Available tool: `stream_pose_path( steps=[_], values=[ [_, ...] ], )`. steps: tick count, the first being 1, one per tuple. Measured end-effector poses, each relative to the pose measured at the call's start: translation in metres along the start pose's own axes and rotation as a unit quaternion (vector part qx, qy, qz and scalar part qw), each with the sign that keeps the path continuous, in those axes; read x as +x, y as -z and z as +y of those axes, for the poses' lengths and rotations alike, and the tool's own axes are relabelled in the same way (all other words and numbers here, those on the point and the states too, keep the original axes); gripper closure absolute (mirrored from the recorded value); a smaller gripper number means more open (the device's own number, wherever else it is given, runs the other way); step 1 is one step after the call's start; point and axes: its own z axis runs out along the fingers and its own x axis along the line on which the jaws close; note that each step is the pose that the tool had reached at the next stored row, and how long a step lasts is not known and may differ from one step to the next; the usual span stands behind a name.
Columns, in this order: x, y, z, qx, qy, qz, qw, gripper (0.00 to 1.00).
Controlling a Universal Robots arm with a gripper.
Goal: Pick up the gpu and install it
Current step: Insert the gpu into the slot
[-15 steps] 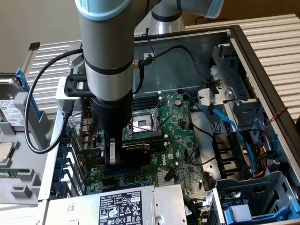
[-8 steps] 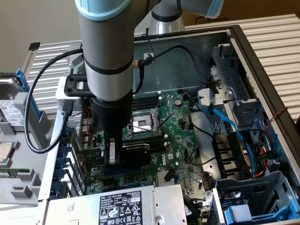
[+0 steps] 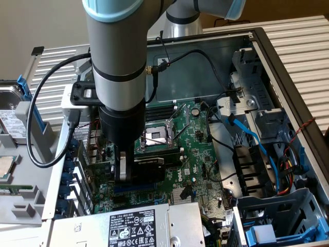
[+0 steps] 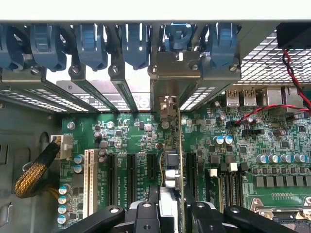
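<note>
The gpu (image 3: 149,168) is a small card with a black heatsink, held on edge low over the green motherboard (image 3: 198,154), near the expansion slots. My gripper (image 3: 134,169) is shut on it from above. In the wrist view the gpu (image 4: 171,177) runs edge-on between my two black fingers (image 4: 146,216), with the gripper (image 4: 172,216) straddling it. Its metal bracket (image 4: 167,80) stands against the rear slot openings of the case. The card's lower edge lies along a black slot between neighbouring slots (image 4: 131,177); I cannot tell whether it is pressed fully in.
Blue slot clips (image 4: 136,43) line the rear wall. The power supply (image 3: 139,226) sits close beside the card, and the CPU socket (image 3: 157,135) is on the other side. A drive cage with blue and black cables (image 3: 257,149) fills the exterior view's right. A braided cable (image 4: 34,174) lies near the white slot.
</note>
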Motion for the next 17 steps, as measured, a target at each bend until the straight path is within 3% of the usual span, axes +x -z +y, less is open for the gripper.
stream_pose_path(
  steps=[17],
  values=[
    [0.0,0.0002,0.0,0.0001,-0.006,-0.001,1.0,0.71]
  ],
)
